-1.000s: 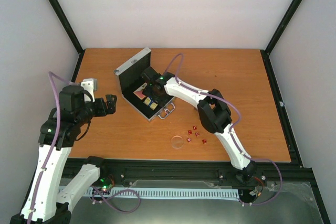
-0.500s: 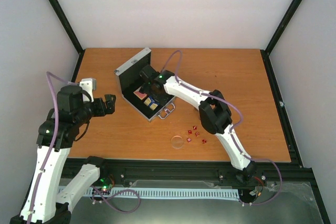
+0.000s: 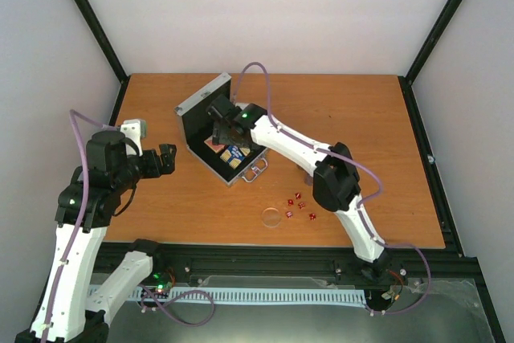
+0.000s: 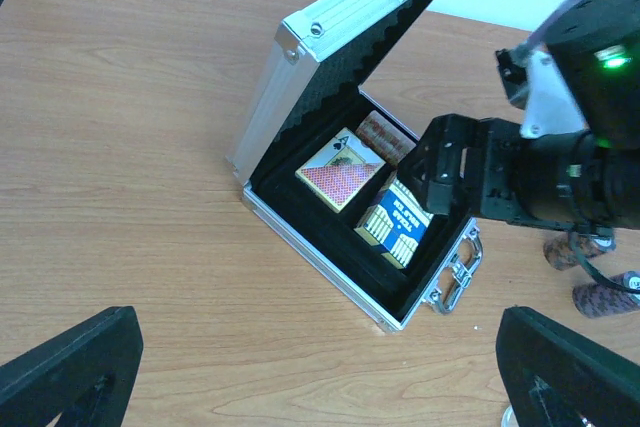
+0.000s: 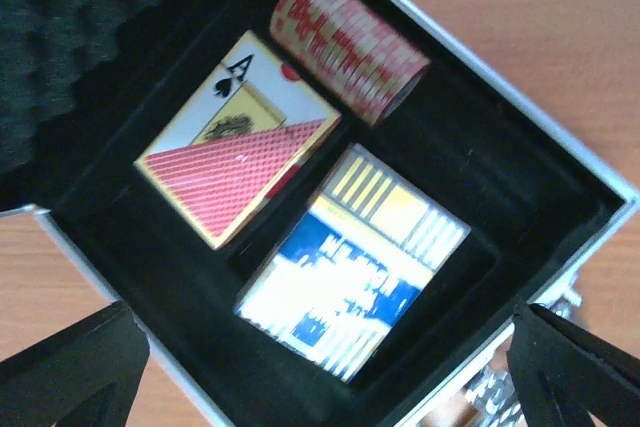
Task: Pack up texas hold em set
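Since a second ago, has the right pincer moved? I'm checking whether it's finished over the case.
Yes. The right pincer has risen higher over the case.

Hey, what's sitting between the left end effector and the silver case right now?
Only bare table separates the left end effector from the case; the top external view shows it.

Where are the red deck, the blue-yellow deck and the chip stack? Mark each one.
red deck [image 5: 235, 147]: right wrist view, middle of its top face.
blue-yellow deck [image 5: 355, 262]: right wrist view, middle of its top face.
chip stack [image 5: 350, 42]: right wrist view, side of the lying roll.
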Tool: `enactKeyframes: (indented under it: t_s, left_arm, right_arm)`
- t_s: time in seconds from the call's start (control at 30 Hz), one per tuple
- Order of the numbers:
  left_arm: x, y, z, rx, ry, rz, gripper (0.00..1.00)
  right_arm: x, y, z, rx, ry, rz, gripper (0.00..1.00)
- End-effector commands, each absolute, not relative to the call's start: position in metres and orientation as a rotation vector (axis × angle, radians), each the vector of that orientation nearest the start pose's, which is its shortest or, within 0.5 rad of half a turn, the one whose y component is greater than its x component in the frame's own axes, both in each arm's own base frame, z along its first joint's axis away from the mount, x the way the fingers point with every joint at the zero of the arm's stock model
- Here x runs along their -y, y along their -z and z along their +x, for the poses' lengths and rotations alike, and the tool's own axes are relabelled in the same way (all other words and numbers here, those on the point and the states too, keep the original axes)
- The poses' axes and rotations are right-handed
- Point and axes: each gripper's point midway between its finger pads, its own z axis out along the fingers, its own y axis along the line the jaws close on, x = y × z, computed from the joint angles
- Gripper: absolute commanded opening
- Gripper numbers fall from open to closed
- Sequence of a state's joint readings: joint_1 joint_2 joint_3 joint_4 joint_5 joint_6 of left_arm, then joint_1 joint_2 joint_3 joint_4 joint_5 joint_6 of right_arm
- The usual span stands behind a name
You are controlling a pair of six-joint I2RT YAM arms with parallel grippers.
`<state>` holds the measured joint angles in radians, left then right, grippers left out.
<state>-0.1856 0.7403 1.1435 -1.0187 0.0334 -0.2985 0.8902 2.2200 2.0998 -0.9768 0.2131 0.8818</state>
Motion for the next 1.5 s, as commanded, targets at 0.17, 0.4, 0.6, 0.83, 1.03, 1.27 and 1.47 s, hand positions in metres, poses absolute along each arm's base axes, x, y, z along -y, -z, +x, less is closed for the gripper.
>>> enactKeyframes:
  t_s: [0.17, 0.4, 0.6, 0.83, 1.03, 1.27, 1.47]
  left_arm:
    - [0.048, -0.303, 0.224, -2.200, 0.305, -0.100, 1.00]
    - [0.048, -0.296, 0.230, -2.222, 0.293, -0.099, 1.00]
    - [0.049, -0.291, 0.235, -2.235, 0.293, -0.100, 1.00]
    - [0.050, -0.289, 0.239, -2.241, 0.294, -0.106, 1.00]
    - [0.049, -0.286, 0.236, -2.251, 0.294, -0.109, 1.00]
    - [0.052, -0.282, 0.235, -2.254, 0.324, -0.118, 1.00]
    - [0.053, -0.281, 0.235, -2.258, 0.326, -0.115, 1.00]
  right_arm:
    - [-0.370, -0.101, 0.419, -2.584, -0.021, -0.158, 1.00]
    - [-0.368, -0.095, 0.440, -2.542, 0.050, -0.281, 1.00]
    - [-0.377, -0.090, 0.442, -2.537, 0.025, -0.353, 1.00]
    - [-0.383, -0.053, 0.434, -2.617, 0.023, -0.456, 1.00]
    - [-0.365, -0.028, 0.423, -2.665, 0.143, -0.498, 1.00]
    - [-0.335, -0.028, 0.412, -2.647, 0.272, -0.516, 1.00]
    - [-0.344, -0.041, 0.415, -2.609, 0.211, -0.570, 1.00]
